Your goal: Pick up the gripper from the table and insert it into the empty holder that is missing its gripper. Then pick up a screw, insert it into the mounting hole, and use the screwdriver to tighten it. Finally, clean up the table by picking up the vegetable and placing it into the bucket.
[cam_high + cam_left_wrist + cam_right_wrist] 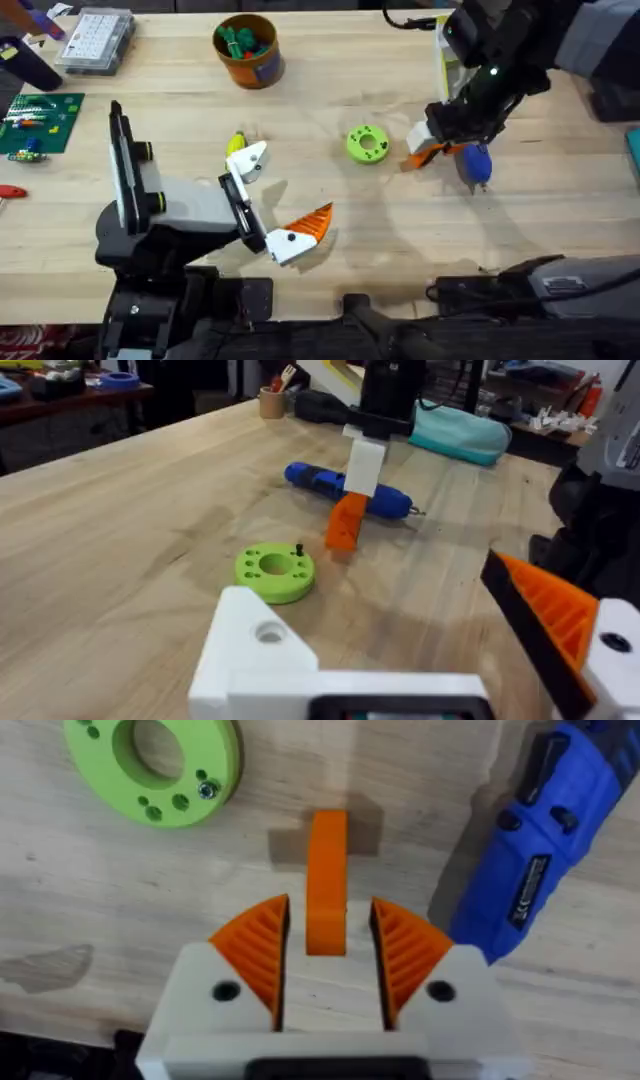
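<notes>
The loose orange gripper [326, 885] lies on the table between the orange ribbed pads [262, 940] of my right gripper [428, 150], which is open with a narrow gap on each side. It also shows in the left wrist view as the gripper [345, 525]. The blue screwdriver [476, 165] lies just right of it. My left gripper [285, 192] is open and holds nothing. One of its brackets is the bare white holder [250, 160]; the other carries an orange finger [315, 220]. A small screw [207, 790] sits in the green disc [367, 143]. The yellow vegetable [237, 143] lies beside the holder. The bucket [247, 52] stands at the back.
A clear parts box [95, 40] and a green circuit board [35, 122] sit at the far left. A teal pouch [460, 435] lies beyond the screwdriver. Bare wood lies between the green disc and the front edge.
</notes>
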Available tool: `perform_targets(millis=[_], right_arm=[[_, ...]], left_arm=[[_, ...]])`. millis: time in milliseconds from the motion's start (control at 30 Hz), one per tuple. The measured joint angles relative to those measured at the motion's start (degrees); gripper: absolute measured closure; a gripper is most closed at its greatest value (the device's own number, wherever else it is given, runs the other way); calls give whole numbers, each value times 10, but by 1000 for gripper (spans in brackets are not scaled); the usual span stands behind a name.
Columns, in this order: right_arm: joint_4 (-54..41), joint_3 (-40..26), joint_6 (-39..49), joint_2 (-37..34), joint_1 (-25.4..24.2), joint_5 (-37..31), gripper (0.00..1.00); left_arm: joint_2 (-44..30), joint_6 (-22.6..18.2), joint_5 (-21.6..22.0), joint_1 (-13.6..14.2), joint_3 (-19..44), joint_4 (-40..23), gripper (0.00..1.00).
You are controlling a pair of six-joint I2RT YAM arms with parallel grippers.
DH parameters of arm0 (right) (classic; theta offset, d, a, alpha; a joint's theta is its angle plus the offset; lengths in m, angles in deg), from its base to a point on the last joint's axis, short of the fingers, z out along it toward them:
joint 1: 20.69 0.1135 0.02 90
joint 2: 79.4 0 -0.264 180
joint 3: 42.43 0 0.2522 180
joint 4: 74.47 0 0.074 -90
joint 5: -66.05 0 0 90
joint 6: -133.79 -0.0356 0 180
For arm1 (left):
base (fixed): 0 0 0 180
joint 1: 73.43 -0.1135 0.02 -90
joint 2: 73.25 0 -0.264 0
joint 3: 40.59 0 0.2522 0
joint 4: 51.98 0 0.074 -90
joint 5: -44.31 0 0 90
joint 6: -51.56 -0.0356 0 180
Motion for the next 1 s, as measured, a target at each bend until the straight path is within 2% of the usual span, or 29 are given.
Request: perform_targets(millis=[67, 133, 167, 300, 400, 1000], right_arm=[[1, 0, 1, 0, 0, 0, 543], [2, 0, 1, 0, 0, 0, 629], [2, 0, 2, 0, 0, 0, 709], [2, 0, 2, 0, 0, 0, 835], [3, 0, 2, 0, 0, 0, 982], [-4, 0, 2, 16, 0, 0, 993]], left_arm=[[0, 0, 0, 0, 0, 0, 10], [0, 0, 0, 0, 0, 0, 10], [0, 0, 0, 0, 0, 0, 10], [0, 0, 0, 0, 0, 0, 10], [0, 0, 0, 0, 0, 0, 10], [0, 0, 0, 0, 0, 0, 10]])
